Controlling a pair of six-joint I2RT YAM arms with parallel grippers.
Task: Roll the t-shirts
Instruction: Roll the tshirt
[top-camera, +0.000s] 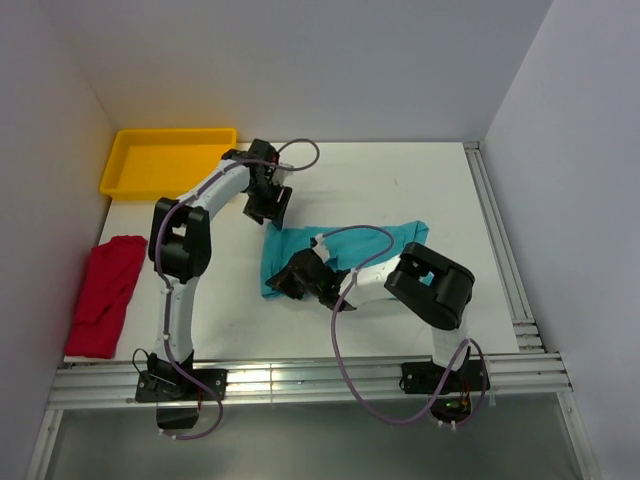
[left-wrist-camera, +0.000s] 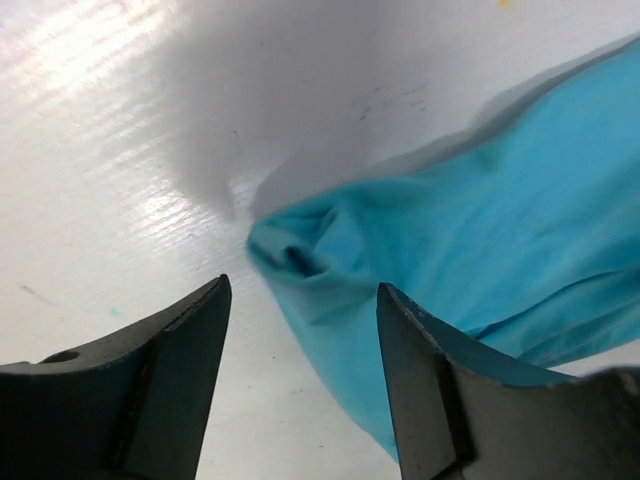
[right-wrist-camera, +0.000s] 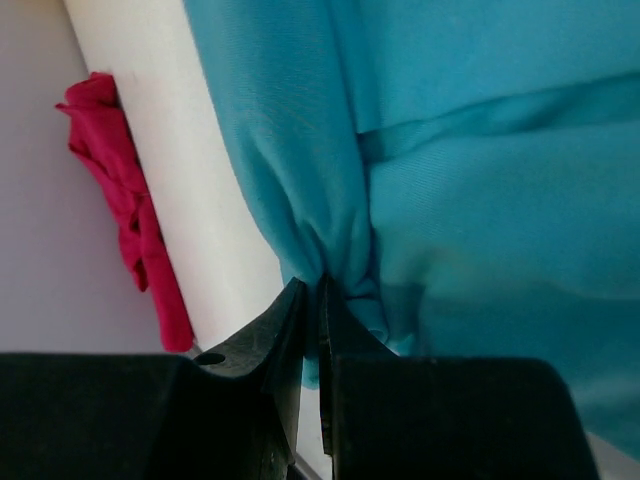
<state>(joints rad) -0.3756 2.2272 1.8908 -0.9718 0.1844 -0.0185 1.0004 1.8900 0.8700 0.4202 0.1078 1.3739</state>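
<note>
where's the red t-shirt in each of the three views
top external: red t-shirt lies folded at the far left, nearer the arms than the yellow tray.
left wrist: not in it.
right wrist: red t-shirt at the upper left.
shared landmark: the teal t-shirt shows in all three.

White table (top-camera: 420, 190) is standing between pale walls (top-camera: 300, 60) at nine, twelve and three o'clock; aluminium rails (top-camera: 300, 378) are running along its six o'clock edge; light is glaring off it
</note>
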